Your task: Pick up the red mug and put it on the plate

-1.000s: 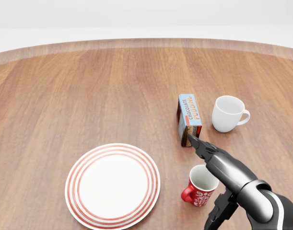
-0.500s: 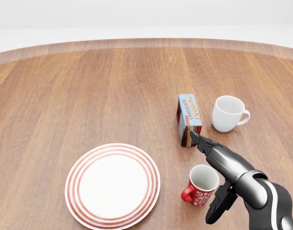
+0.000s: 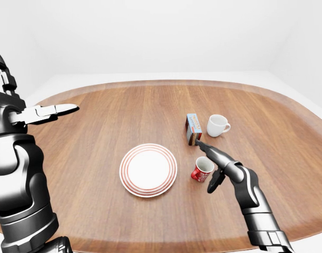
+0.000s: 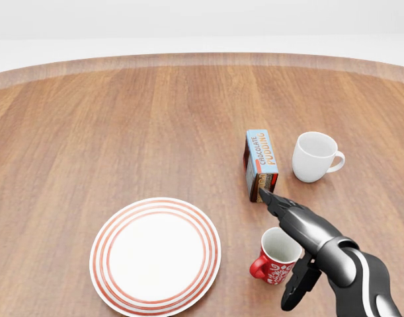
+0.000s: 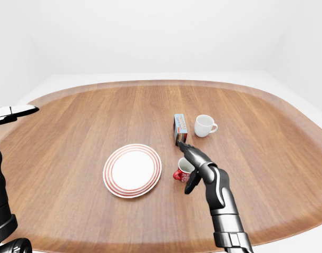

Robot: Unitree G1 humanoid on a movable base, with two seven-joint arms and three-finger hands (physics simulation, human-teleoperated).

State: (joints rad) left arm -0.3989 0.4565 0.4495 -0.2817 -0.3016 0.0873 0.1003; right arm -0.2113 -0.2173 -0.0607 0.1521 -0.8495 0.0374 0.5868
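The red mug (image 4: 276,256) stands upright on the worktop (image 4: 122,132), mouth up, handle toward the head view's lower left, just right of the striped plate (image 4: 155,255). It has not moved over the last second. The right hand (image 4: 291,247) has shifted slightly, its upper finger now reaching across the mug's rim toward the box while another hangs beside the mug; fingers spread, not closed round it. The box (image 4: 261,162) reads "CHOCOLATE PUDDING". A white mug (image 4: 314,156) stands beside it. The left hand (image 3: 50,111) is held out flat, fingers apart.
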